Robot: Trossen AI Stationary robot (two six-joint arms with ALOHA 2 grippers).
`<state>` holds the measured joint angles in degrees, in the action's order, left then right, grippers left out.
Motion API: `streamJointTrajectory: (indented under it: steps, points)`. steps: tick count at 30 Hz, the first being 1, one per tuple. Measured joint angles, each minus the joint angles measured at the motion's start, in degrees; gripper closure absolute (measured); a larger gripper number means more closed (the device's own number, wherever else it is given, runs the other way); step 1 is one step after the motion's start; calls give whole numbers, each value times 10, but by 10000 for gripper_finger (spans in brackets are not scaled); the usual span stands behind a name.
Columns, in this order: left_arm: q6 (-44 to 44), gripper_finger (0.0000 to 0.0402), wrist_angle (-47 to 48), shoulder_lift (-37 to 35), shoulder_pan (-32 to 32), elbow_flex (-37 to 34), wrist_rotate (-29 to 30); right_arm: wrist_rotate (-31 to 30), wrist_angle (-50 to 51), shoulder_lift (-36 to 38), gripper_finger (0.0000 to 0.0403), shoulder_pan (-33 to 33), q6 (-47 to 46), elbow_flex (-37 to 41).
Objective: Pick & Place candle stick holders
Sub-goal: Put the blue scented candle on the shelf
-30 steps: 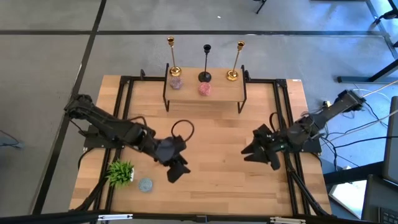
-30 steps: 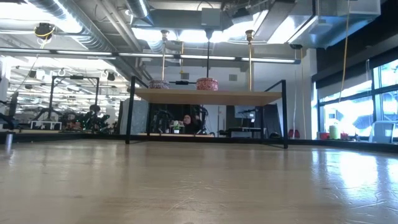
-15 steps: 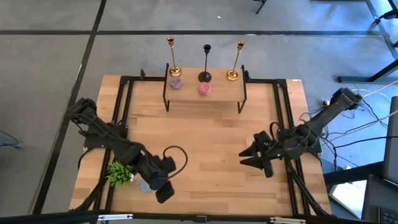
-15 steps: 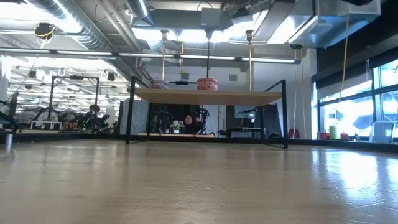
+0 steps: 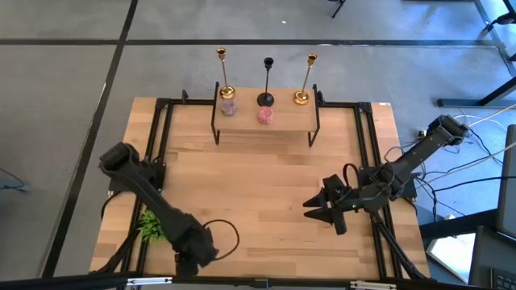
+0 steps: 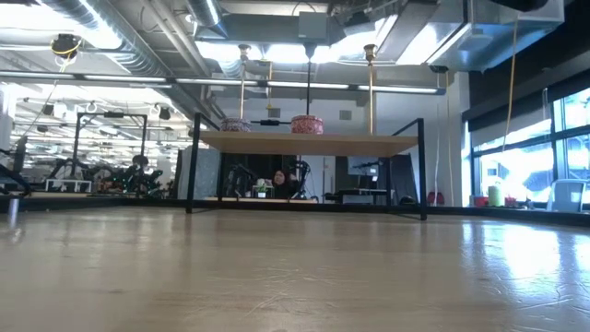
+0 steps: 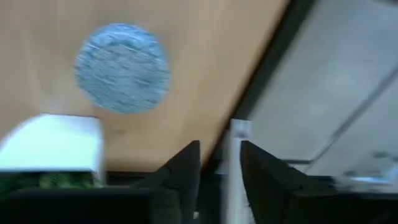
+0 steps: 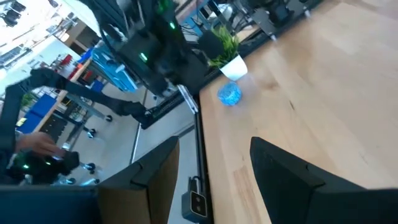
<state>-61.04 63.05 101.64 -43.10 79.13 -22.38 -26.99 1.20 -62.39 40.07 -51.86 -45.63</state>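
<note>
The three candlesticks are stood upright on the shelf at the tabletop's far edge. The right gripper, fingers apart, is farther back; the left gripper, slightly apart, is kept at the near edge.

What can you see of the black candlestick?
The black candlestick is a thin dark stem with a round flat base and a small cup on top, matte metal by its look. It stands upright at the middle of the raised shelf on the table's far side, between the two gold candlesticks, apart from both. Nothing grips it.
</note>
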Motion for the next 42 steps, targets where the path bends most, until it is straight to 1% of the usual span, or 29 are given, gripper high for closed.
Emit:
streamJointTrajectory:
  steps: [2,5,8,10,13,17,26,29,32,35,39,42]
  points:
    - [34,315,25,25,0,0,3,0,-8,0,201,0,0,0]
    - [73,349,26,55,1,0,2,0,-16,0,201,0,0,0]
    - [99,386,25,82,1,0,-20,0,-32,0,201,1,2,0]
    - [110,396,21,94,1,0,-34,0,-36,0,201,2,2,0]
    - [113,399,15,97,1,0,-37,0,-45,0,201,2,2,0]
    - [113,400,18,98,1,0,-27,0,-55,0,201,2,5,0]
    - [118,400,0,98,3,-48,-27,1,-58,0,201,2,11,0]
    - [122,401,-20,98,12,-58,-29,2,-59,0,201,2,11,0]
    - [133,400,-66,98,29,-58,-26,2,-58,0,201,2,11,0]
    - [136,400,-82,98,53,-58,-2,2,-58,0,201,2,12,0]
    - [159,400,-69,98,87,-58,49,2,-58,0,201,2,13,0]
    - [175,400,-65,98,114,-58,60,2,-58,0,201,2,13,0]
